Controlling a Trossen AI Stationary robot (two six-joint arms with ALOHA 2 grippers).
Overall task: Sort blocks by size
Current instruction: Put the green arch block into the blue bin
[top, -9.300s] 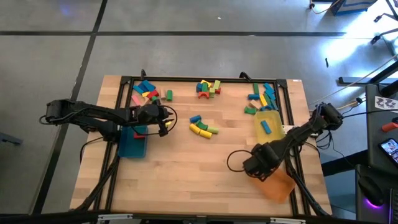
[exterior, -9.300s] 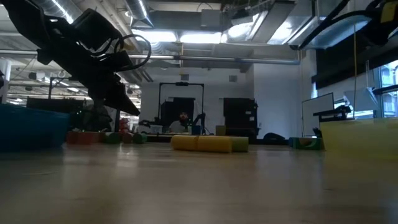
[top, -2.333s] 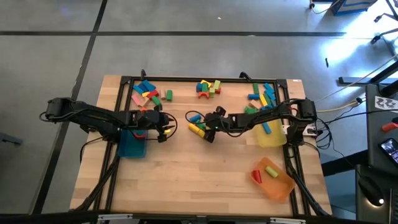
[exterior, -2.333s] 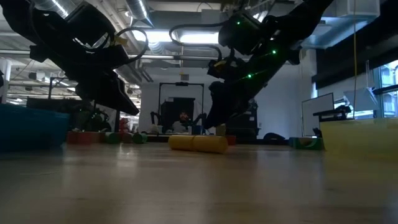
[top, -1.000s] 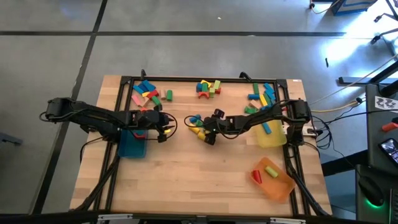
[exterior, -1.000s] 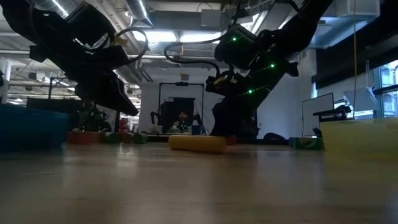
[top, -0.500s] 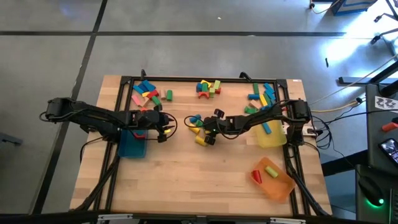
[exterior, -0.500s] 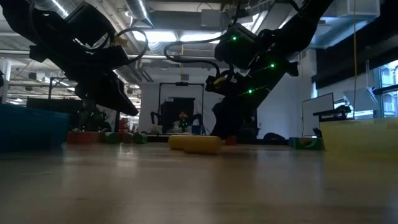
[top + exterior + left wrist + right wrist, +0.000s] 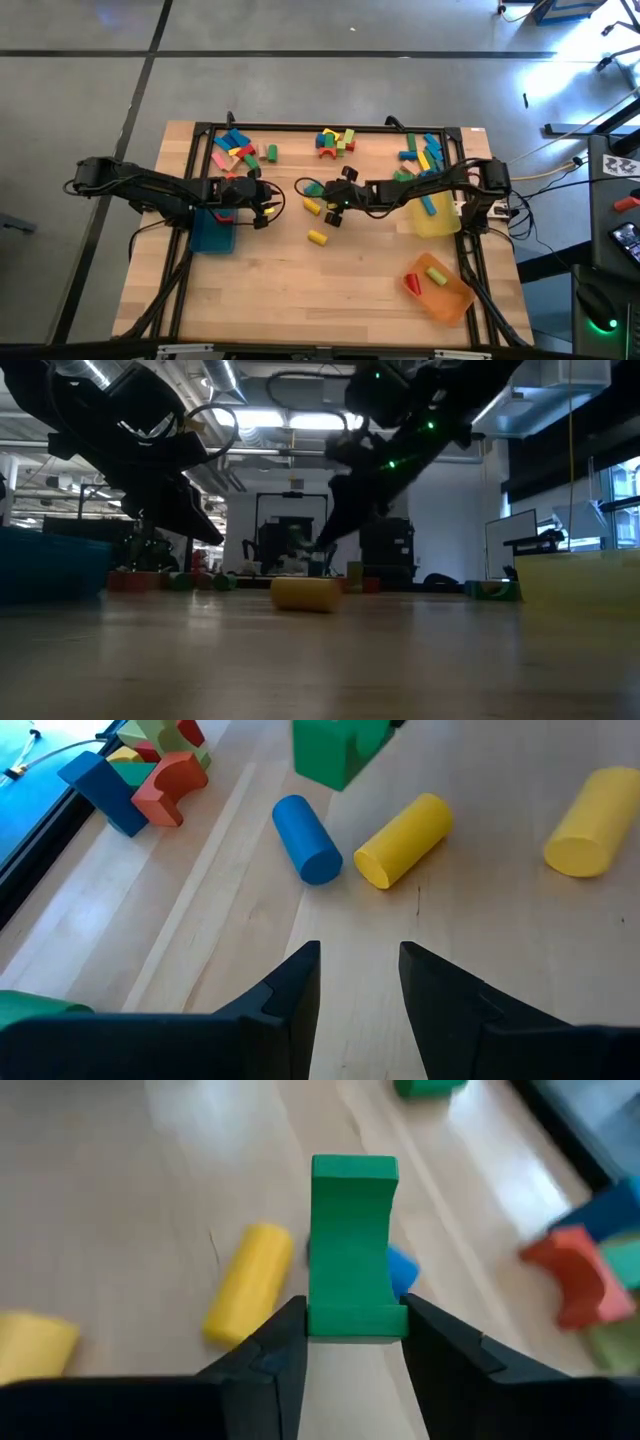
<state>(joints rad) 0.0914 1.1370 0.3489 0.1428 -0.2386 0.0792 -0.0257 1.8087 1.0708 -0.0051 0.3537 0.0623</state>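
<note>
My right gripper (image 9: 334,209) reaches from the table's right to its middle and is shut on a green block (image 9: 350,1245), which also shows in the left wrist view (image 9: 340,748). Below it lie a blue cylinder (image 9: 307,838) and a yellow cylinder (image 9: 402,840), each on its side. A second yellow cylinder (image 9: 317,237) lies nearer the front edge, also in the low view (image 9: 305,593). My left gripper (image 9: 357,982) is open and empty over bare table just right of the teal tray (image 9: 212,235), left of these blocks. My right gripper pinches the green block by its two long sides (image 9: 318,1305) between its two fingers. The block sticks out forward past the fingertips. The fingers slant down from the table's right. The block is lifted clear of the table.
Heaps of blocks lie along the far edge at the left (image 9: 235,148), middle (image 9: 335,140) and right (image 9: 420,155). A yellow tray (image 9: 440,222) stands at the right. An orange tray (image 9: 445,298) with a light green and a red block lies at the near right.
My right gripper has moved from the near right to the table's middle and now has the green block held between its fingers. One yellow cylinder has rolled toward the near edge, away from the other one.
</note>
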